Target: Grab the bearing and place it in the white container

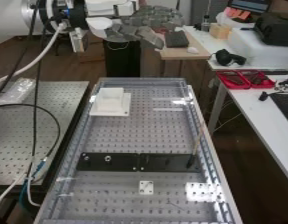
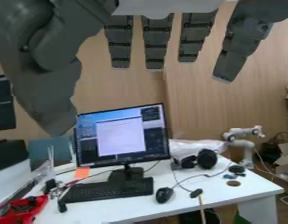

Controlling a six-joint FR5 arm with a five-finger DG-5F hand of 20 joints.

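Note:
The hand (image 1: 143, 24) is high over the bench's far end in the high view, its fingers extended and holding nothing. In the wrist view the hand (image 2: 156, 42) has straight fingers, with the thumb apart from them. A white container (image 1: 111, 100) stands on the perforated bench, toward the far left; what is inside it I cannot tell. On the flat black bar (image 1: 168, 162) one round nut (image 1: 86, 157) sits on the left half. It is well away from the hand.
A thin stick (image 1: 197, 142) rises from the bar's right end. A small white plate (image 1: 146, 187) lies nearer than the bar. Clear raised edges run along the bench (image 1: 138, 132). Cables hang at the left; red trays (image 1: 246, 80) sit on a side table.

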